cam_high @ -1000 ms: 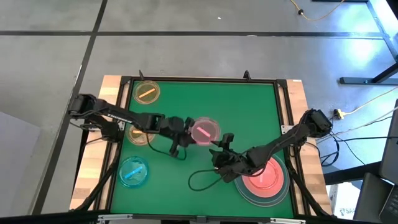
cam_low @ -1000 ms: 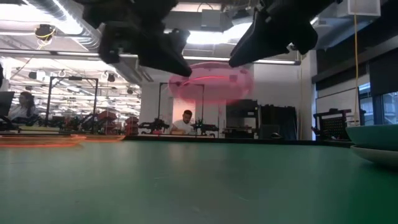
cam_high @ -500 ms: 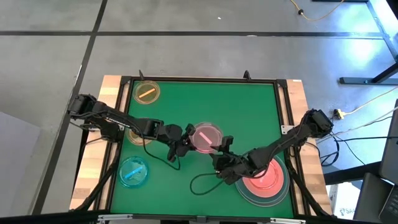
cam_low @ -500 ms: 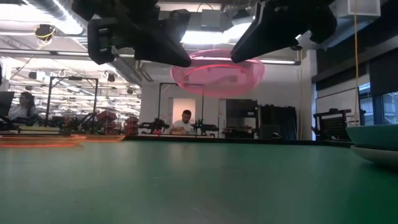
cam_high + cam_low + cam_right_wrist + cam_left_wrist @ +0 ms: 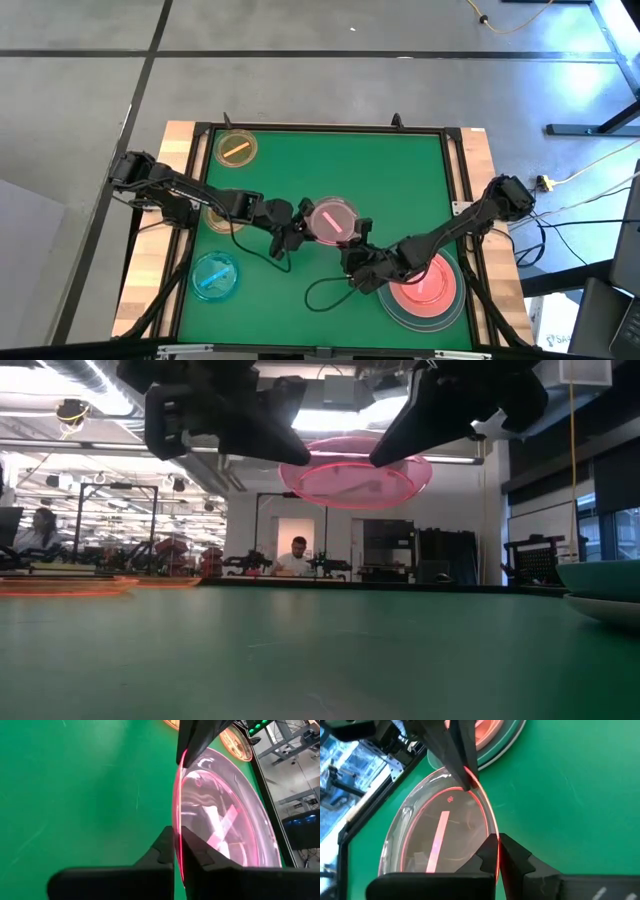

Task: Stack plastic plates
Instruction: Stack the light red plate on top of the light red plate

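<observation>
A small translucent pink plate [image 5: 332, 220] hangs over the middle of the green table [image 5: 400, 170], held between both grippers. My left gripper [image 5: 306, 226] is shut on its left rim and my right gripper [image 5: 352, 232] is shut on its right rim. In the low view the pink plate [image 5: 355, 470] floats well above the table, close to level. Both wrist views look along the plate's edge toward the other arm's fingers on the opposite rim. My left gripper pinches the plate's rim [image 5: 492, 832] between its two fingers, coming roughly level from the table's left. The plate is lifted clear of the table. My right gripper pinches the opposite rim [image 5: 176, 820] between its two fingers, coming from the table's near right, slanting. The plate spans between the two holds, clear of the table.
A large plate with a pink plate on it [image 5: 425, 288] sits at the near right. One orange plate [image 5: 236, 148] lies at the far left, another [image 5: 218, 215] under my left arm. A blue plate [image 5: 213, 275] lies near left. A black cable [image 5: 325, 292] loops beside the stack.
My left gripper has carried the pink plate a little toward the near edge and changed its tilt only slightly. My right gripper, open beside the plate before, has shut on its right rim.
</observation>
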